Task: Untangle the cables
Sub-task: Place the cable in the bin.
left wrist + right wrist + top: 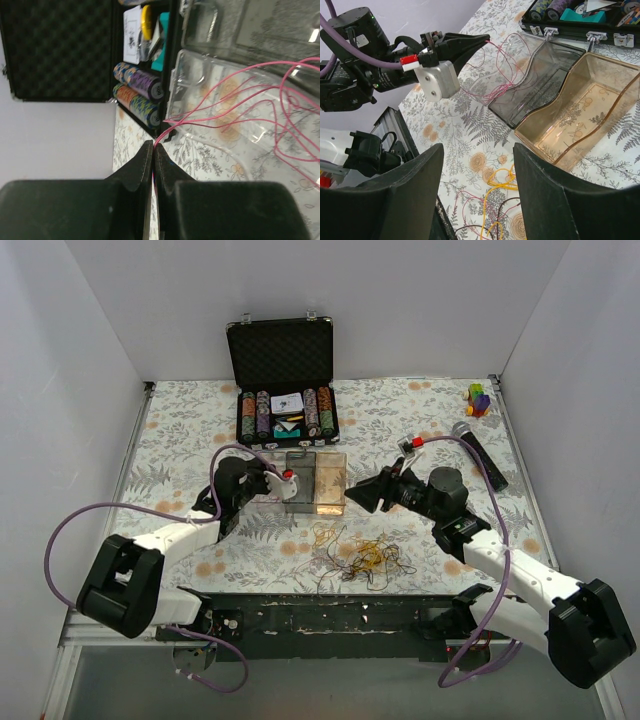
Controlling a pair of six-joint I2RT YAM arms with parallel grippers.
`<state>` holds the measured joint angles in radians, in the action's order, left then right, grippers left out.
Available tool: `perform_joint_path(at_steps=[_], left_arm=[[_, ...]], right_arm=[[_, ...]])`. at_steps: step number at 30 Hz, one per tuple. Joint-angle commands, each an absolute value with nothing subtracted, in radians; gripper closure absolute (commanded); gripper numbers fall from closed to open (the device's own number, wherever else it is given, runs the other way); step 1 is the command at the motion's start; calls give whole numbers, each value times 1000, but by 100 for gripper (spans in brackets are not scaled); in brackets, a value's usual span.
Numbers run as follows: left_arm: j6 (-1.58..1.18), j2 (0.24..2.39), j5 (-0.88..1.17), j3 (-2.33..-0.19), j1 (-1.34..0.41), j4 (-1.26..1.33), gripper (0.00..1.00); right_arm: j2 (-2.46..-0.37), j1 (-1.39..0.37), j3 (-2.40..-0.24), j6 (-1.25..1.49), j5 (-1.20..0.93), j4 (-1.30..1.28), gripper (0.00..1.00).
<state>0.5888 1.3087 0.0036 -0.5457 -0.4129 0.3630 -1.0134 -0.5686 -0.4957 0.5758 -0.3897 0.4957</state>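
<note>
A robot lab cell: plain white walls (60,360) box in a floral-clothed surface (180,430), with left arm (170,535) and right arm (520,575) bolted at its edge.

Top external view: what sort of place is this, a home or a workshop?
Probably a robot test cell, not a home. White panel walls enclose the table, the left arm and right arm are bolted at its near edge, and loose props lie about: a poker chip case and tangled cables.

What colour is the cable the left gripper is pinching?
The cable pinched by the left gripper is pink, clearest in the left wrist view.
</note>
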Motion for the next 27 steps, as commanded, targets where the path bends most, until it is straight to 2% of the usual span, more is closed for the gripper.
perform_joint_path(at_steps=[1, 6, 15, 18, 23, 26, 27], left_arm=[[646, 1310, 156, -591, -417, 275, 100], [715, 1319, 250, -586, -417, 212, 100], [750, 1426, 262, -640, -417, 158, 100], [729, 1451, 259, -687, -417, 104, 95], [568, 1480, 235, -794, -417, 17, 76], [476, 1454, 244, -850, -416, -55, 57], [457, 1439, 251, -863, -416, -75, 54]], right_arm=[[-1017, -554, -491, 584, -414, 566, 34], [-1020, -542, -482, 587, -420, 568, 34], [-1026, -529, -469, 604, -423, 583, 34], [-1032, -523, -472, 606, -423, 575, 34], [-1051, -522, -486, 604, -431, 569, 34], [-1068, -520, -505, 603, -433, 558, 34], [-1072, -520, -511, 600, -433, 555, 34]])
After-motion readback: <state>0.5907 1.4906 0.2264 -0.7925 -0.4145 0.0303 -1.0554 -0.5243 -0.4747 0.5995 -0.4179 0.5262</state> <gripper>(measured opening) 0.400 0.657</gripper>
